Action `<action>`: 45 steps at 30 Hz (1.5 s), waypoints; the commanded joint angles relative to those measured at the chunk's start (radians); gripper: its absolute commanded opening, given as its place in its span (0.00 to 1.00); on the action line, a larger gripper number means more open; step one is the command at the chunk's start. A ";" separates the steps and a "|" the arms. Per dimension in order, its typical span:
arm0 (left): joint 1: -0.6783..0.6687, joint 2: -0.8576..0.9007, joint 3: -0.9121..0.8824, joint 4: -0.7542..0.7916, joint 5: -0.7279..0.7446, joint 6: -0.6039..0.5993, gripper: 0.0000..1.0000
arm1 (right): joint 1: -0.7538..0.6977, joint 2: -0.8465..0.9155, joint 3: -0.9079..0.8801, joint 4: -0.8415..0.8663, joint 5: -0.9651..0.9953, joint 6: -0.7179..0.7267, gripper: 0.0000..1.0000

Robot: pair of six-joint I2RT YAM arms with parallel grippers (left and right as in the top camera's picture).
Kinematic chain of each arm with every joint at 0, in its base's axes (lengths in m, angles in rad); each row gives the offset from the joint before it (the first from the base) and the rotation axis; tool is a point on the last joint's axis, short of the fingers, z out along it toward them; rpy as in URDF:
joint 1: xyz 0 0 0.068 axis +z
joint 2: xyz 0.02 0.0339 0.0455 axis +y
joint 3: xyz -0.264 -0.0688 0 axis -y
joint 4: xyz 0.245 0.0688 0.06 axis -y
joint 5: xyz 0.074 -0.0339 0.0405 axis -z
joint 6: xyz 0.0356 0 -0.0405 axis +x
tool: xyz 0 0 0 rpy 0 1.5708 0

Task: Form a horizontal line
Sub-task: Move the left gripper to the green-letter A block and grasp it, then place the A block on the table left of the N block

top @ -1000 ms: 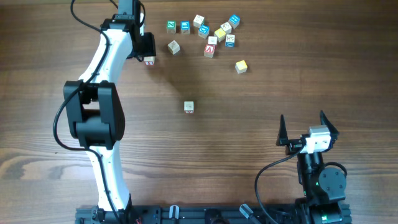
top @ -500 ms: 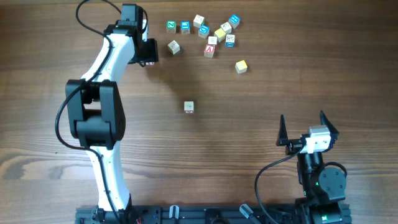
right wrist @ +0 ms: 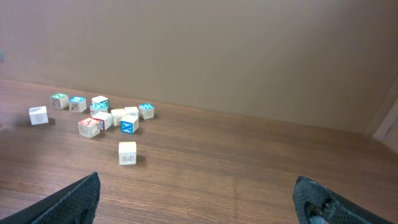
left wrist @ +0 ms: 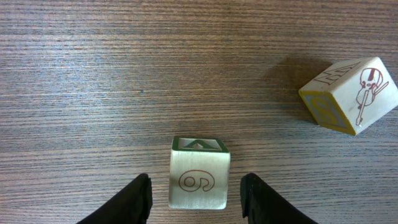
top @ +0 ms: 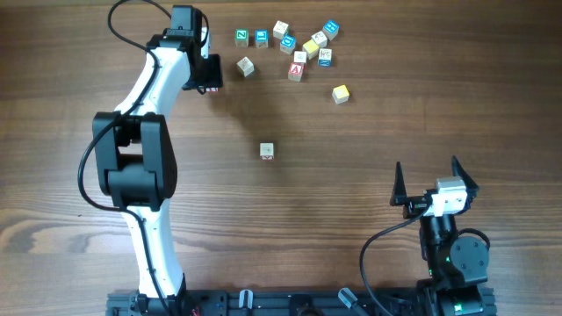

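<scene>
Small wooden letter cubes lie scattered, and no horizontal line of them shows. A cream cube with a looped brown mark and a green top stands between my left gripper's fingers, with a gap on each side. That gripper is open at the far left of the cubes and covers this cube from above. A second cream cube lies just right of it. The red "A" cube sits in the cluster, the yellow cube apart. My right gripper stands open and holds nothing.
A lone cream cube sits mid-table. Cubes with blue faces and green faces lie in the far cluster. The left arm stretches up the table's left side. The right arm's base is at the near right.
Over the past second, my left gripper has come down over the cream cube, covering it in the overhead view, and its jaws have narrowed. The right arm and the other cubes have not moved.
</scene>
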State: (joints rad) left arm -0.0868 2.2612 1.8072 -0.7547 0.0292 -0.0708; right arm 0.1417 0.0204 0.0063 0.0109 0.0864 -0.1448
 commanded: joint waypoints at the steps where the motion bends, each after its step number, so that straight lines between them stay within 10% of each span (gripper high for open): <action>1: -0.003 0.027 -0.010 0.003 0.019 0.014 0.46 | -0.006 -0.006 -0.001 0.003 -0.008 -0.012 1.00; 16: -0.003 0.073 -0.010 0.071 0.019 0.014 0.49 | -0.006 -0.006 -0.001 0.003 -0.008 -0.012 1.00; 24: -0.003 0.026 -0.010 0.033 0.019 0.006 0.28 | -0.006 -0.006 -0.001 0.003 -0.008 -0.012 1.00; 37: -0.101 -0.354 -0.017 -0.541 0.153 -0.098 0.27 | -0.006 -0.006 -0.001 0.003 -0.008 -0.012 1.00; 45: -0.234 -0.354 -0.346 -0.283 0.059 -0.303 0.27 | -0.006 -0.006 -0.001 0.003 -0.008 -0.012 1.00</action>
State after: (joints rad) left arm -0.2996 1.9133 1.5757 -1.1145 0.1200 -0.2859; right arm 0.1417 0.0204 0.0063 0.0105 0.0868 -0.1448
